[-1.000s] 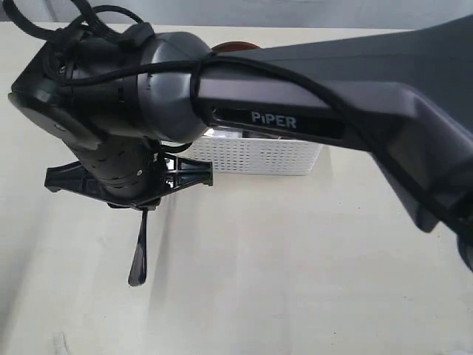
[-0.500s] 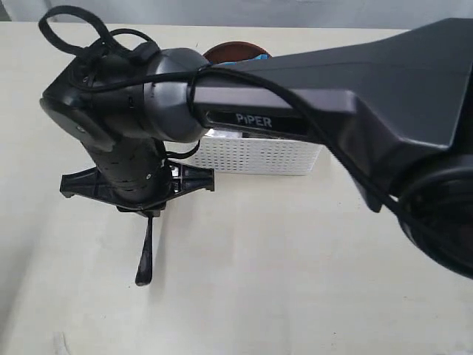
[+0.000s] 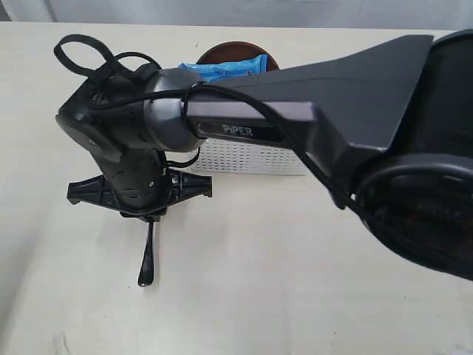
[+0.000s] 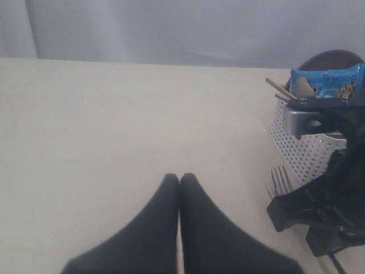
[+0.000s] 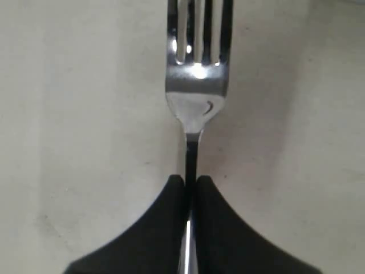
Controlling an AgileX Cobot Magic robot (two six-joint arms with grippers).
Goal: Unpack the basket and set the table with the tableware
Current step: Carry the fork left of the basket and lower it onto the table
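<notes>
My right gripper point(image 3: 150, 217) reaches across to the left of the white basket point(image 3: 251, 159) and is shut on a steel fork point(image 3: 147, 255). In the right wrist view the fork point(image 5: 195, 74) sticks out past the closed fingertips point(image 5: 171, 191) over the pale table point(image 3: 295, 281). My left gripper point(image 4: 179, 178) is shut with nothing in it, above bare table. The left wrist view shows the basket point(image 4: 302, 151) with two chopsticks point(image 4: 278, 90) poking out, and fork tines point(image 4: 279, 180) beside it. The brown plate point(image 3: 236, 50) stands in the basket.
A blue snack bag point(image 3: 222, 68) lies on top of the basket's contents, also seen as the blue bag point(image 4: 328, 83) in the left wrist view. The right arm's dark body point(image 3: 355, 96) covers much of the basket and the right of the exterior view.
The right arm has drawn back to the right, uncovering the blue bag and the plate. The gripper with the fork has shifted slightly right and nearer. The left gripper stays shut.
</notes>
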